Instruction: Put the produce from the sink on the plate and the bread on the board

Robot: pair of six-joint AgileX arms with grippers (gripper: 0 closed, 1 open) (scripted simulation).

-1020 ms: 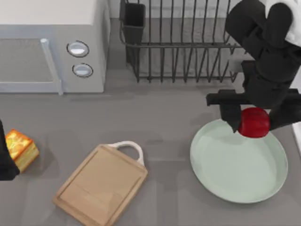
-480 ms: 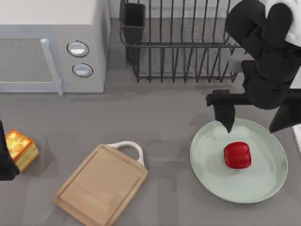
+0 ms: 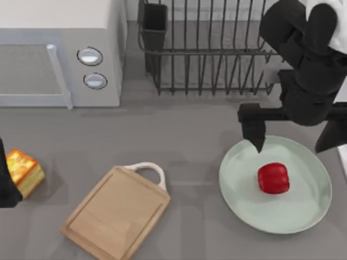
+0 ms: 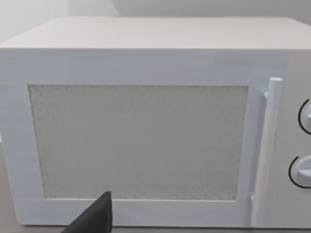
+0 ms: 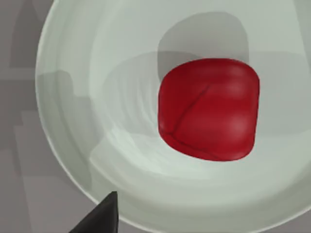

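Observation:
The red produce [image 3: 273,178] rests on the pale green plate [image 3: 241,187] at the right, near its middle. My right gripper [image 3: 291,140] hovers open over the plate's far rim, with nothing between its fingers [image 3: 254,136]. The right wrist view looks straight down on the produce [image 5: 209,109] lying on the plate [image 5: 97,111]. The bread [image 3: 24,171], golden on top, sits at the table's left edge beside my left arm [image 3: 5,187]. The wooden board [image 3: 116,212] lies bare at front centre-left. A strip of the white sink [image 3: 344,162] shows at the right edge.
A microwave [image 3: 59,54] stands at the back left and faces the left wrist camera [image 4: 141,141], where one dark fingertip [image 4: 95,218] shows. A black dish rack [image 3: 211,49] stands at the back centre. Bare grey tabletop lies between the board and the plate.
My right gripper opened and let go of the produce, which dropped from between the fingers onto the plate. The left arm and the bread have not moved.

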